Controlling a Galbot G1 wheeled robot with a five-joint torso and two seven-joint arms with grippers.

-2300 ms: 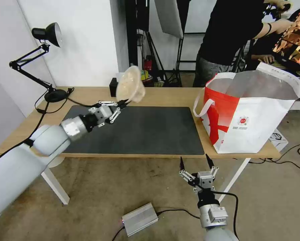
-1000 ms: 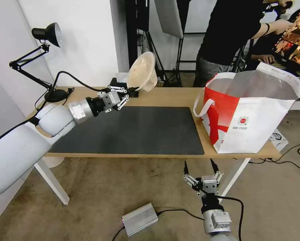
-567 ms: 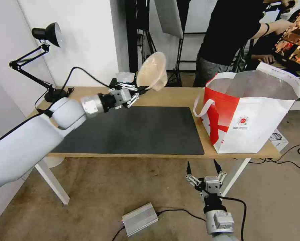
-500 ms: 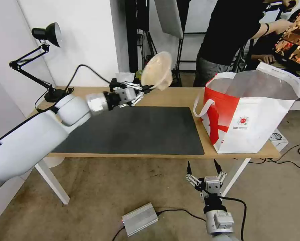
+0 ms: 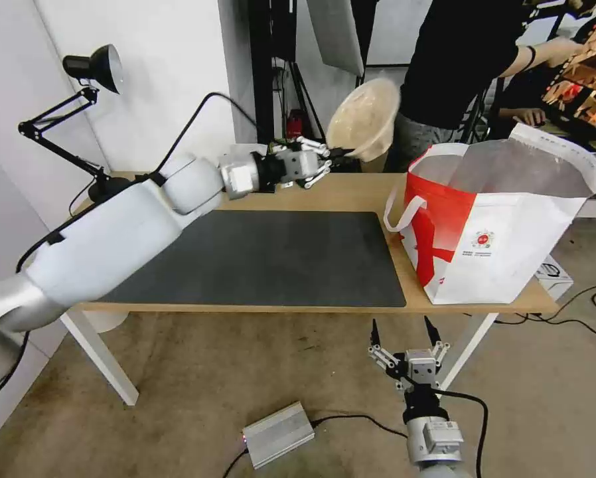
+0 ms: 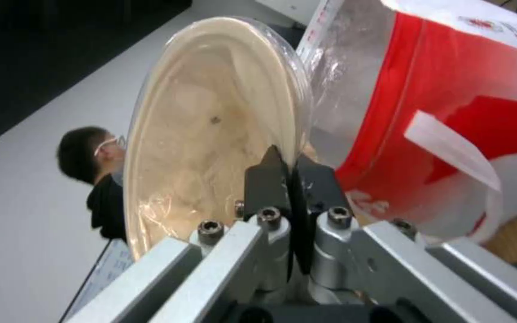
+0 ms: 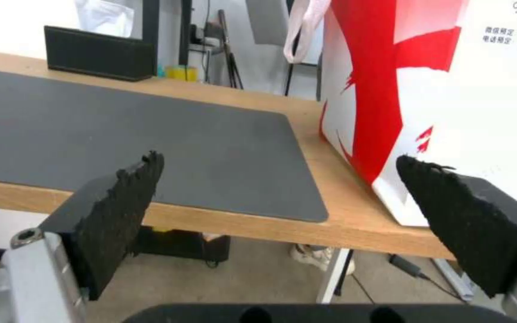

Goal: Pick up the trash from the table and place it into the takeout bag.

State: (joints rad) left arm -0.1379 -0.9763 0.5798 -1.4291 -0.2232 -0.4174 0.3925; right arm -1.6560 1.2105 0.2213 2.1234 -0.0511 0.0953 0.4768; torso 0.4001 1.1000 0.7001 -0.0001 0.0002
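The left gripper (image 5: 338, 154) has swung right, jaws clamped on the beige bowl (image 5: 364, 118)'s rim; the takeout bag (image 5: 504, 226) mouth lies just right; the right gripper (image 5: 404, 332) hangs low, jaws apart.

One beige paper-pulp bowl (image 5: 364, 119) sits clamped in the left gripper (image 5: 334, 154). One takeout bag (image 5: 510, 226) stands just beyond it. One dark mat (image 5: 265, 259), one desk lamp (image 5: 92, 66), one tissue box (image 7: 100, 54) lie left of the bag.
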